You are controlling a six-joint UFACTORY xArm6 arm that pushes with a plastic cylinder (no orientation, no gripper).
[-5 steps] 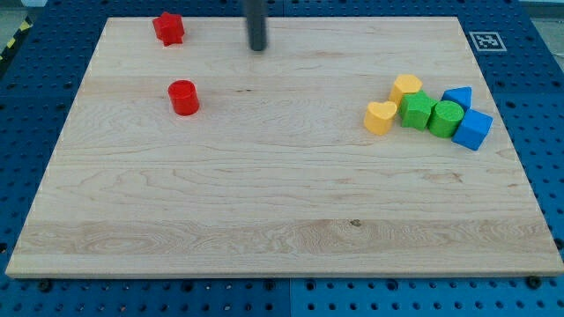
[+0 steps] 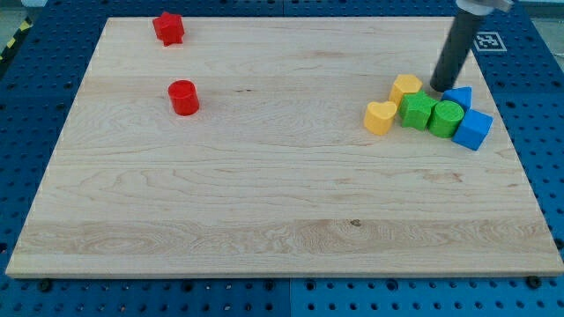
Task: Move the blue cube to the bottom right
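The bench point(image 2: 264, 220) is a pale wooden board on a blue pegboard point(image 2: 26, 132), and its near part, toward the view's bottom, carries nothing but wood grain. Taking the blue cube point(image 2: 473, 129) as the landmark: it sits at the view's right of the bench, a little above mid-height, as the rightmost and lowest piece of a tight cluster. Touching its left side is a green cylinder point(image 2: 445, 118), and left of that a second green block point(image 2: 417, 111) whose shape is hard to make out. Further left of the cube, at the cluster's left end, lies a yellow heart point(image 2: 381, 117). Just above the cube is a blue triangular block point(image 2: 458, 96), and up and to the left of the cube a second yellow block point(image 2: 406, 86).

My tip point(image 2: 439, 87) stands above and left of the blue cube, apart from it, set between the upper yellow block and the blue triangular block, just above the two green pieces. The arm carries no pincer, only the dark rod, so nothing is held.

Far to the cube's left sits a red cylinder point(image 2: 183, 97), and beyond it, near the bench's top edge, a red star-like block point(image 2: 167, 28). A black-and-white marker point(image 2: 486, 40) lies at the top right corner, above the cube.
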